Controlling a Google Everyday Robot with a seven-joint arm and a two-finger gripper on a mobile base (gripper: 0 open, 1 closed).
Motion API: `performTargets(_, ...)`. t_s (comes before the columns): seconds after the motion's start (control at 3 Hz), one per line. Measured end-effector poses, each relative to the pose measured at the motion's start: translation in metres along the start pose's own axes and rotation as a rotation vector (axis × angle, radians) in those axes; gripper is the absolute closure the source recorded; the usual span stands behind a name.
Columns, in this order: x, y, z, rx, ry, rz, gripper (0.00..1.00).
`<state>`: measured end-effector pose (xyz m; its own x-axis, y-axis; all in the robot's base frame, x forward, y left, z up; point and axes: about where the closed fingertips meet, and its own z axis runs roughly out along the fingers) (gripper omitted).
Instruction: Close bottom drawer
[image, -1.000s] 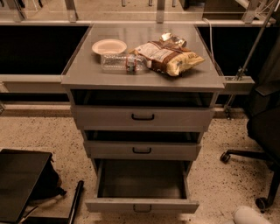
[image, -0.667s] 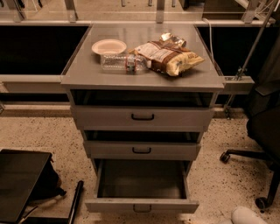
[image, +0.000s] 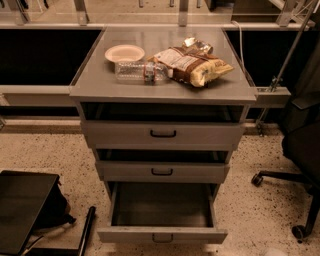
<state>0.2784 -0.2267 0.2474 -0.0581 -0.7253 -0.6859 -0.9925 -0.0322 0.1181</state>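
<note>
The bottom drawer (image: 131, 235) of the grey cabinet is pulled far out toward me. Its deep box is open and looks empty, and its small black loop handle (image: 162, 238) is at the centre of the flat front. The middle drawer (image: 200, 172) and the wider top drawer (image: 210, 135) above it stand slightly out. A pale rounded bit of my arm (image: 274, 253) shows at the bottom edge, to the right of the bottom drawer. The gripper itself is out of view.
On the cabinet top (image: 95, 82) lie a small plate (image: 124, 52), a plastic bottle (image: 140, 71) and snack bags (image: 192, 64). An office chair base (image: 287, 180) stands on the right floor. A black case (image: 22, 207) and a black rod (image: 86, 231) lie on the left floor.
The pale part at the bottom right has moved slightly left and sunk almost out of the picture. The drawers have not moved.
</note>
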Motion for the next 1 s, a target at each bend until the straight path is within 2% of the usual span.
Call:
performTargets(0.33, 0.048, 0.023, 0.045, 0.003, 0.101, 0.052, 0.0)
performTargets(0.67, 0.082, 0.018, 0.081, 0.09, 0.108, 0.097, 0.0)
performTargets(1.0, 0.095, -0.032, 0.073, 0.229, 0.074, 0.063, 0.0)
